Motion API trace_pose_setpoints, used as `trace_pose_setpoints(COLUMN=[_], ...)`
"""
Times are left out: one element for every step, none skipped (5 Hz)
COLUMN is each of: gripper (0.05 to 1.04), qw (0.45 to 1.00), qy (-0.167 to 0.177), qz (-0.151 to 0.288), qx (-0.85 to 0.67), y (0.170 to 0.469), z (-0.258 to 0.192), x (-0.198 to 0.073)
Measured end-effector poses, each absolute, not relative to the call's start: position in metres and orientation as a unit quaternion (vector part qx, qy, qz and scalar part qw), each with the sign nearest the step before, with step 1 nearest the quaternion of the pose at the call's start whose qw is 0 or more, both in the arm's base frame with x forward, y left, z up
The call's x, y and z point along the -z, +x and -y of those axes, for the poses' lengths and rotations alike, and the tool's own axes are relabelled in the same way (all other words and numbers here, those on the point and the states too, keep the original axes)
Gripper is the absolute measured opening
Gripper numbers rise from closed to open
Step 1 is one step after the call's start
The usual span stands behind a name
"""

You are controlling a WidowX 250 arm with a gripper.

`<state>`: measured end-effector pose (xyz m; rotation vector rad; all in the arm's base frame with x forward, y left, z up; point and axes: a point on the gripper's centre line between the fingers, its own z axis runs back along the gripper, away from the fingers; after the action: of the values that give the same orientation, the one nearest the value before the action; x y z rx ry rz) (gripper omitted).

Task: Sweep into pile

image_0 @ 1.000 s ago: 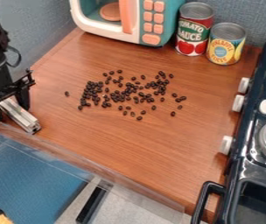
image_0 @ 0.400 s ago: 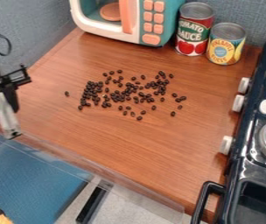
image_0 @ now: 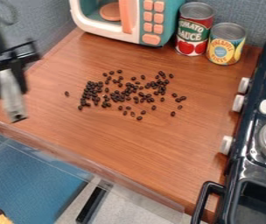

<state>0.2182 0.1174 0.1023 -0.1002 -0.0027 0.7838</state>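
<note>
Beneath and to the right of the gripper (image_0: pixel 10 89), a wooden counter (image_0: pixel 129 148). Well apart on the far right, past the wood, a black toy stove (image_0: pixel 252 173) with white knobs. Lower than the gripper in the view, beyond the counter's near edge, a blue surface (image_0: pixel 30 170). Up and to the right, a teal and white toy microwave (image_0: pixel 134 22). Further right of the gripper, beside the microwave, a red and green can (image_0: pixel 194 30), then a yellow and blue can (image_0: pixel 225 46) just beside it. Closed on a pale bar (image_0: pixel 12 103), tilted slightly, lower end down near the counter's near edge; touching the wood or apart, cannot tell. To the right of gripper and bar, dark beans (image_0: pixel 127 92) in a loose, uneven scatter at mid-counter, with one stray bean (image_0: pixel 67 93) nearest the gripper.
</note>
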Motion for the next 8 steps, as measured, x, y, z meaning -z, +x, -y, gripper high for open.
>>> trace_pose_setpoints(gripper=[0.391,0.391,0.391,0.391,0.391,0.391,0.391,0.391], qw=[0.932,0.933,0.938,0.944,0.949,0.954,0.954,0.954], qy=[-0.05,-0.049,-0.033,-0.015,-0.001,0.004,0.003,0.012], qz=[0.018,0.034,0.043,0.044,0.046,0.055,0.062,0.056], qx=[-0.358,-0.356,-0.342,-0.328,-0.311,-0.296,-0.295,-0.296], y=[0.248,0.278,0.305,0.333,0.367,0.398,0.419,0.427], z=[-0.072,-0.04,-0.007,0.021,0.042,0.054,0.062,0.064], x=[-0.115,-0.122,-0.111,-0.092,-0.073,-0.062,-0.054,-0.04])
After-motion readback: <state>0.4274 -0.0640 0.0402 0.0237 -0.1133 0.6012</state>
